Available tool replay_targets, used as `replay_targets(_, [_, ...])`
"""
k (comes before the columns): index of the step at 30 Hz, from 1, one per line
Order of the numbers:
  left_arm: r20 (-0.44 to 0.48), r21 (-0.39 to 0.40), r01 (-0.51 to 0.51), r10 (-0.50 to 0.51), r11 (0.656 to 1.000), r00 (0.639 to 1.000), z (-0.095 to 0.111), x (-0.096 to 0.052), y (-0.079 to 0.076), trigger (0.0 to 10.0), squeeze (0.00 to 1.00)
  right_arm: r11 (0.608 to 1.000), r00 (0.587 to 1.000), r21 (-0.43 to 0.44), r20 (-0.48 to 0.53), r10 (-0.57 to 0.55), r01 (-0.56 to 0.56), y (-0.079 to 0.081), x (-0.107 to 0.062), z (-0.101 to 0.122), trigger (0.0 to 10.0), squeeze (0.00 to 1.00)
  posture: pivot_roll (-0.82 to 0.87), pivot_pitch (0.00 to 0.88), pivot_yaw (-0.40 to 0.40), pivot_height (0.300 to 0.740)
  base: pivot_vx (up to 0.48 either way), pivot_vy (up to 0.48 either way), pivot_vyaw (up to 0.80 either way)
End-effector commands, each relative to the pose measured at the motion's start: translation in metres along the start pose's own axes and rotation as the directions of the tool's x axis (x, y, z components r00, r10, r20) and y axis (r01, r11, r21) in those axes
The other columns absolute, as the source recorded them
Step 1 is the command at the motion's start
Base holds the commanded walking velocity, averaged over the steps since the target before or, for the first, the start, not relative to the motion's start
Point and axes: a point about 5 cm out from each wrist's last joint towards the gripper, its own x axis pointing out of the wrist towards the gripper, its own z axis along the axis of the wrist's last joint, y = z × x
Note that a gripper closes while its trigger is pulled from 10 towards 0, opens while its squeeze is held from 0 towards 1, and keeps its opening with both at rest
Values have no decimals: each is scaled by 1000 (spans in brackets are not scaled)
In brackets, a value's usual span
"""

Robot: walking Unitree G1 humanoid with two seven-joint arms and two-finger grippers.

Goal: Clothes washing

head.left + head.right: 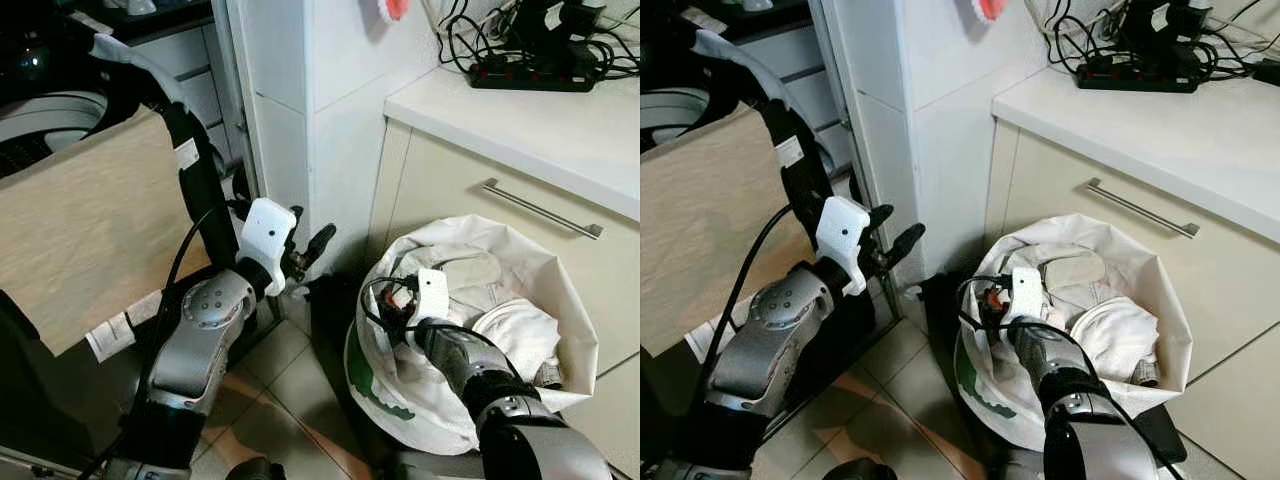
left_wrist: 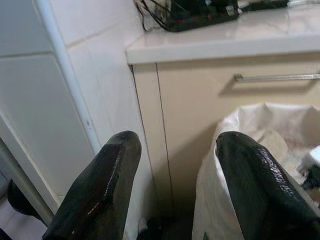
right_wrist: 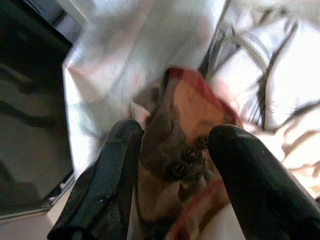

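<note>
Our right gripper (image 3: pixel 172 150) reaches into the white cloth laundry bag (image 1: pixel 560 290) on our right, fingers open around a red-edged cloth (image 3: pixel 195 107). It may slip out. Our left gripper (image 2: pixel 175 185) hangs open.

The right gripper (image 3: pixel 172 150) is reaching into the white laundry bag (image 3: pixel 100 65), its two black fingers (image 3: pixel 112 170) sitting on either side of a red-edged, brownish garment (image 3: pixel 187 125); pale clothes (image 3: pixel 265 100) are lying beside it.
</note>
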Motion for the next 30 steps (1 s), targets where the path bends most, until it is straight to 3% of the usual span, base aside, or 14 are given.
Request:
replay_targets(1, [-54,88,37,-33,995,998,-13,-11,3,10000,0,1000,1000,16,-23,15,-15,2,-1,-8,10000,1000,-57,0,44,724,0,0,0])
replay_targets(3, [-127,133,35,-18,990,992,-33,-32,17,10000,0,1000,999,6,-48,22,-22,0,-3,-17,10000,1000,-61,0,47,724,0,0,0])
replay_targets(7, [-132,143,67,-48,987,990,-39,-48,24,10000,0,1000,996,15,-83,17,-16,-7,-8,-31,10000,1000,-47,0,42,724,0,0,0])
replay_targets(12, [-60,129,141,-134,982,989,-26,-48,15,10000,0,998,994,69,-103,22,-15,-10,-13,-40,10000,1000,-48,0,43,724,0,0,0])
replay_targets(16, [-65,144,206,-198,968,978,-27,-51,8,10000,0,989,994,143,-94,54,-40,-3,-12,-37,10000,1000,-50,0,56,724,0,0,0])
replay_targets(23, [-35,152,232,-229,961,973,-19,-44,4,10000,0,967,995,253,-90,31,-7,-4,-6,-29,10000,1000,-46,0,71,724,0,0,0])
replay_targets(24, [-28,149,236,-235,960,972,-17,-42,1,10000,0,970,994,244,-106,37,-10,-3,-4,-31,10000,0,-41,0,76,724,0,0,0])
replay_targets(28, [-19,144,243,-243,959,970,-16,-40,-2,10000,0,985,992,174,-126,12,10,-5,-3,-35,10000,0,-38,0,82,724,0,0,0])
replay_targets(30, [-15,144,238,-239,960,971,-13,-38,-2,10000,0,996,989,64,-139,-45,54,-9,-2,-34,10000,0,-21,0,85,724,0,0,0])
